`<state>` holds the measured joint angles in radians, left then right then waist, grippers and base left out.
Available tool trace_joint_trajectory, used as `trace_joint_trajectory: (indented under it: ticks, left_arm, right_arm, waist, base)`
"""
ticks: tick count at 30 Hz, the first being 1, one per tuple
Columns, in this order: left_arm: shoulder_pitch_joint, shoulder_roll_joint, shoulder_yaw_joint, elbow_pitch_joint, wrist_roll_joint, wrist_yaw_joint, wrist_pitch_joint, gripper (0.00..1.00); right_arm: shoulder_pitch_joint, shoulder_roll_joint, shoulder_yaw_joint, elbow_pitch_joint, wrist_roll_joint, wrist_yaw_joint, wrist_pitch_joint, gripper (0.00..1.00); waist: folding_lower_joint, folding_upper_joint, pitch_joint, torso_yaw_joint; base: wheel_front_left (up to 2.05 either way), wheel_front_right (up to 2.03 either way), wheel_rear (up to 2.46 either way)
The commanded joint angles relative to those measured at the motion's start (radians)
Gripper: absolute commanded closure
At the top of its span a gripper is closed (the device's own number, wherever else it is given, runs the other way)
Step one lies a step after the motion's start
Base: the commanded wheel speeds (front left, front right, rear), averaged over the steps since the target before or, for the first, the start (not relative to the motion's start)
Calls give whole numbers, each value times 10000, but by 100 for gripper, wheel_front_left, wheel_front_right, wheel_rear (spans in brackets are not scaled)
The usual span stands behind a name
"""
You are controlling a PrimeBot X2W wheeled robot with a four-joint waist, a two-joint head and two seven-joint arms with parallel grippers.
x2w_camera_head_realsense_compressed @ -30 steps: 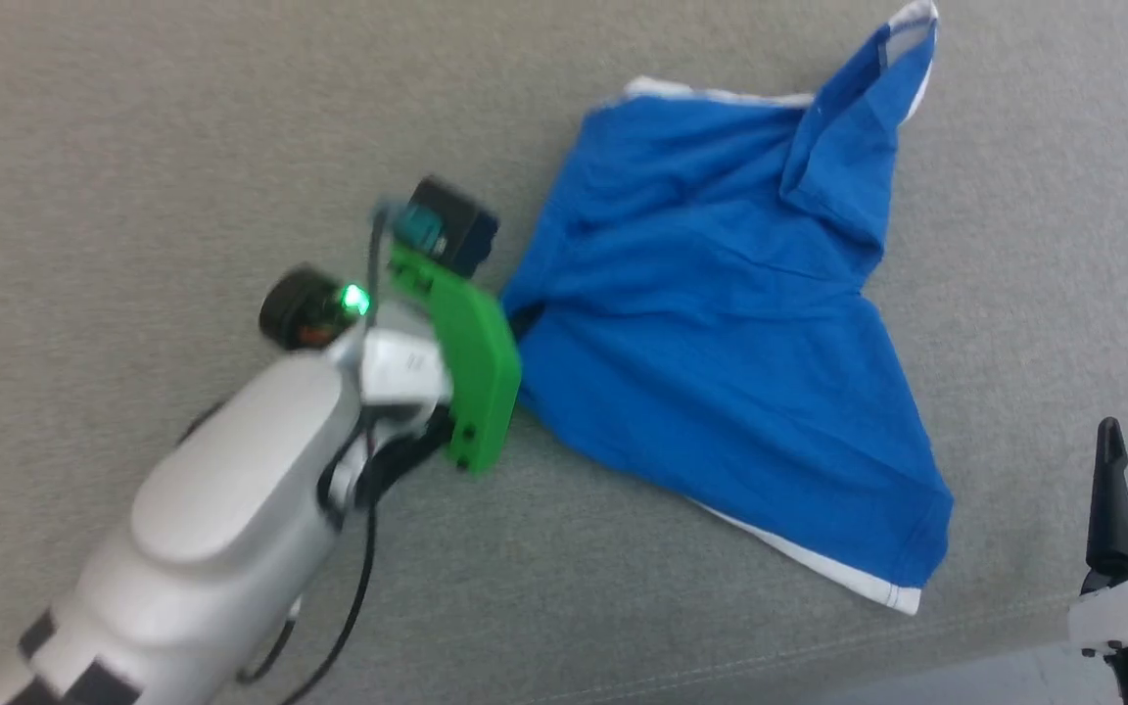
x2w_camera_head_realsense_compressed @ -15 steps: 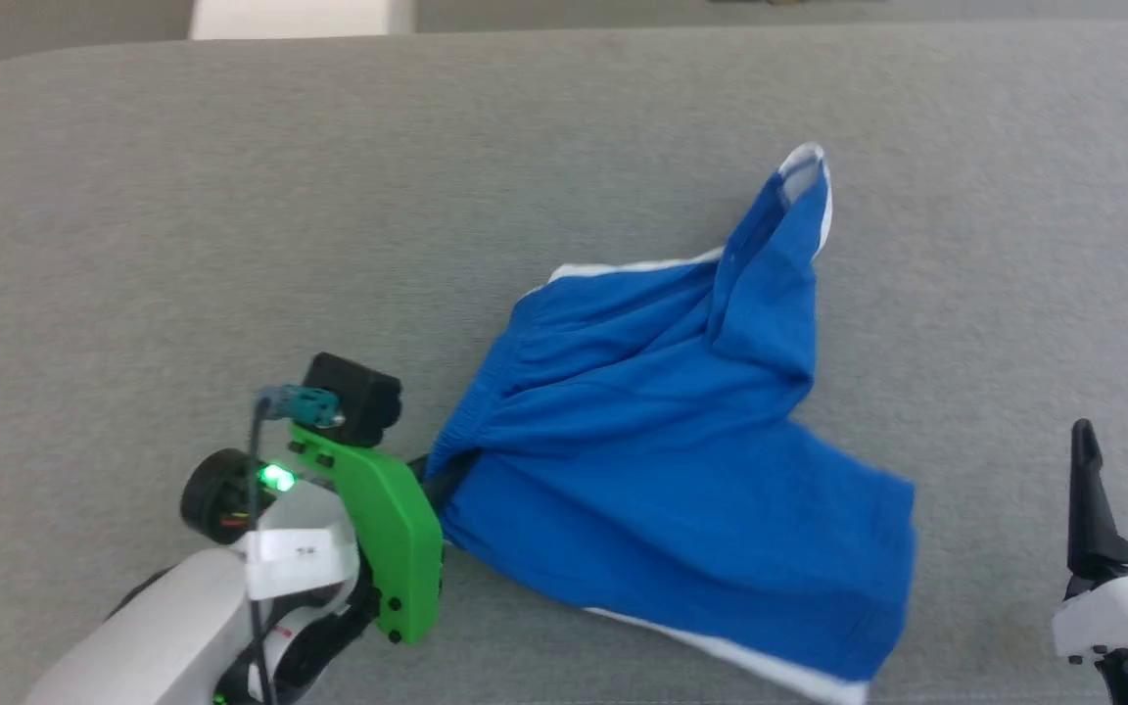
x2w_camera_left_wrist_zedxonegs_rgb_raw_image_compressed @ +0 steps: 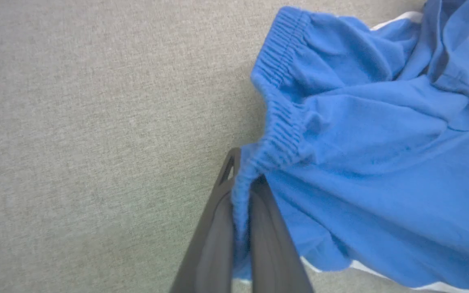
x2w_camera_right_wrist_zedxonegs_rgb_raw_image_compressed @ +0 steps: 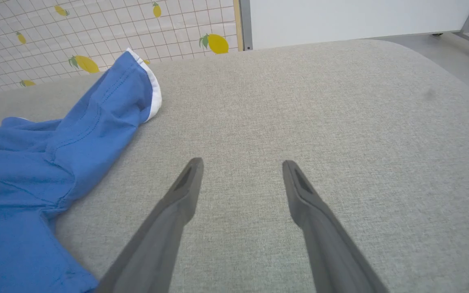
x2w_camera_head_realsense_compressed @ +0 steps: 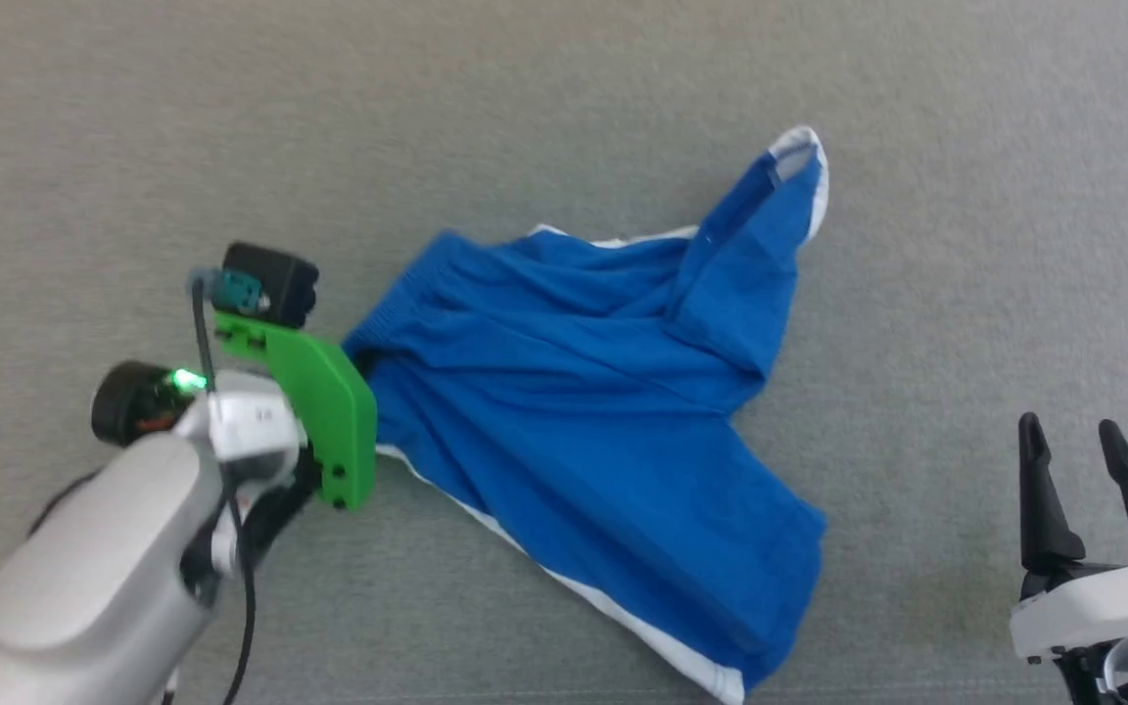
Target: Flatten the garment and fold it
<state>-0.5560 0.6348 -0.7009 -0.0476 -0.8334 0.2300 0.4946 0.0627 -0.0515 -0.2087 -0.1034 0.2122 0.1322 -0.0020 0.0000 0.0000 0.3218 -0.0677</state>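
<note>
Since the left end effector (x2w_camera_left_wrist_zedxonegs_rgb_raw_image_compressed: 244, 179) pinches the shorts (x2w_camera_head_realsense_compressed: 574, 421) at the waistband (x2w_camera_left_wrist_zedxonegs_rgb_raw_image_compressed: 283, 122), I'd pull low and taut; right end effector (x2w_camera_right_wrist_zedxonegs_rgb_raw_image_compressed: 242, 162) idles open.

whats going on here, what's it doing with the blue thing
The left tool is pinched shut on the gathered waistband of the blue shorts, which lie crumpled on the grey fabric surface. The right tool sits open off to the side, touching nothing. One leg is bunched and twisted toward the far side, so the shorts aren't flat yet and no fold has been made.
</note>
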Motion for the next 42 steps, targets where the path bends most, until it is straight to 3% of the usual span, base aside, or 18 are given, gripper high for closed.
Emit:
trace_joint_trajectory:
  ticks: [1,5,6,7,14,20,35,42]
  left_arm:
    - [-326,-135,-45,437,110,-114,100,100]
    - [-797,-414,-196,1730,196,-356,155,100]
    - [-857,-475,-229,1986,214,-394,142,62]
    - [-925,-520,-299,2276,276,-463,120,0]
    - [-1023,-791,-392,3321,479,-674,-540,0]
    - [-895,-829,-287,3345,622,-550,-1211,0]
    - [1031,-478,745,1541,1122,520,-4923,0]
    - [2080,-257,1071,889,2122,1466,-7016,0]
  right_arm:
    - [-114,12,49,63,67,-15,-119,0]
    - [-231,12,131,202,101,-15,-240,0]
    - [-241,12,137,213,107,-15,-248,0]
    - [-255,12,139,233,113,-15,-254,0]
    - [-285,12,-42,355,81,-15,-195,0]
    - [-231,12,-186,311,-34,-15,30,0]
    - [223,13,-119,-482,-178,-15,1095,0]
    - [464,13,847,-980,14,-15,2135,0]
  waist:
    - [0,0,592,-573]
    - [0,0,696,-741]
    - [0,0,690,-763]
    - [0,0,671,-786]
    - [0,0,180,-586]
    - [0,0,-559,-147]
    - [0,0,-1838,1022]
    - [0,0,-1937,1435]
  base:
    - [0,0,0]
    - [0,0,0]
    - [0,0,0]
    - [0,0,0]
    - [0,0,0]
    - [0,0,0]
    - [0,0,0]
    - [0,0,0]
